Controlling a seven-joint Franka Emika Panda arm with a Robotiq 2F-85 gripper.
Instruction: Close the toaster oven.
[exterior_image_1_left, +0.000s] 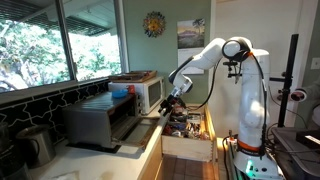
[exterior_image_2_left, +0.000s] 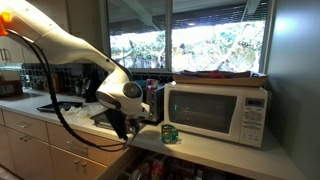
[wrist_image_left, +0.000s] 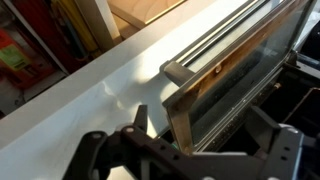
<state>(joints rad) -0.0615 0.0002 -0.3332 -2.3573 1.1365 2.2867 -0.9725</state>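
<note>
The silver-grey toaster oven (exterior_image_1_left: 92, 122) stands on the light counter, left of the white microwave. Its drop-down door (exterior_image_1_left: 140, 124) hangs open towards the arm. In the wrist view the door (wrist_image_left: 235, 70), with its bar handle (wrist_image_left: 178, 72) and dark glass, fills the right half and its corner lies between my fingers. My gripper (wrist_image_left: 205, 125) is open and straddles the door's edge, one finger on each side. It sits at the door's outer edge in both exterior views (exterior_image_1_left: 168, 106) (exterior_image_2_left: 120, 122). In the exterior view facing the microwave's front, the arm hides part of the oven.
The white microwave (exterior_image_1_left: 143, 93) (exterior_image_2_left: 215, 112) carries a tray on top. A green roll of tape (exterior_image_2_left: 170, 133) stands on the counter by the microwave. An open drawer (exterior_image_1_left: 190, 128) full of items juts out below the counter. A metal pot (exterior_image_1_left: 35, 145) stands near the window.
</note>
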